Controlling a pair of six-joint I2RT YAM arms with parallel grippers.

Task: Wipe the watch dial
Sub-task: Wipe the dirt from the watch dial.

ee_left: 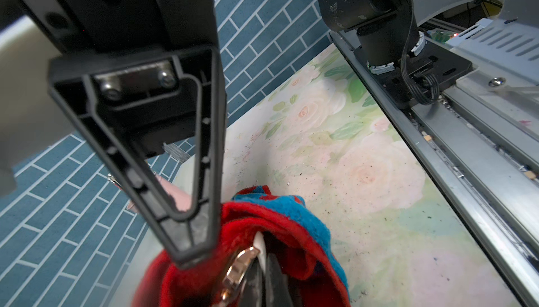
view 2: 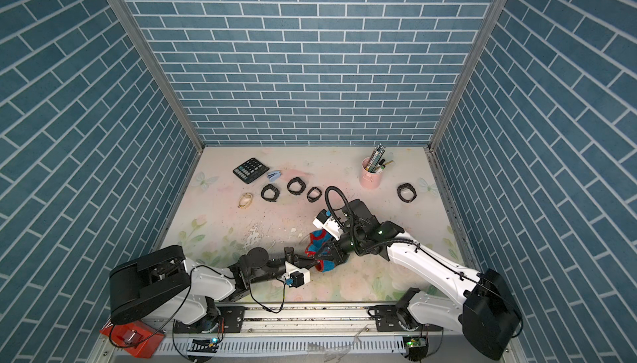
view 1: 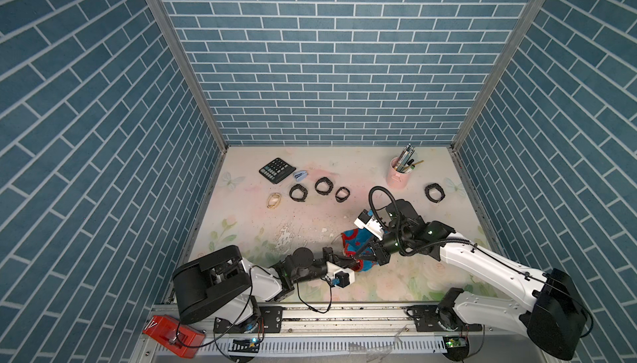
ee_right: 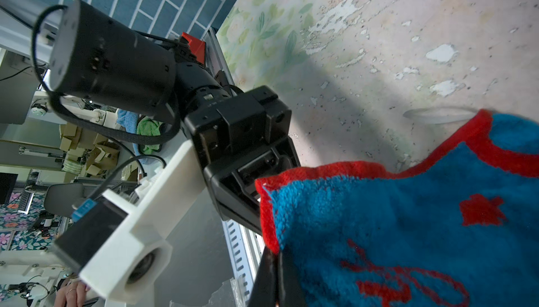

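Apparently mid-wipe, well clear of the cup [view 1: 396, 175], the left gripper [view 1: 349, 259] clamps the watch [ee_left: 236, 266] inside the cloth [view 1: 350, 239] pinched by the right gripper [view 1: 364, 253]; next likely needs firm rubbing.

In both top views we look down from high above the cloth [view 1: 355, 240], toward the back wall [view 1: 327, 68]. Both wrist cameras look at this cloth from very near, from opposite sides.

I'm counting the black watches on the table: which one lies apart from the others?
The black watch alone to the right of the pink pen cup; the other three black watches form a row near the black calculator.
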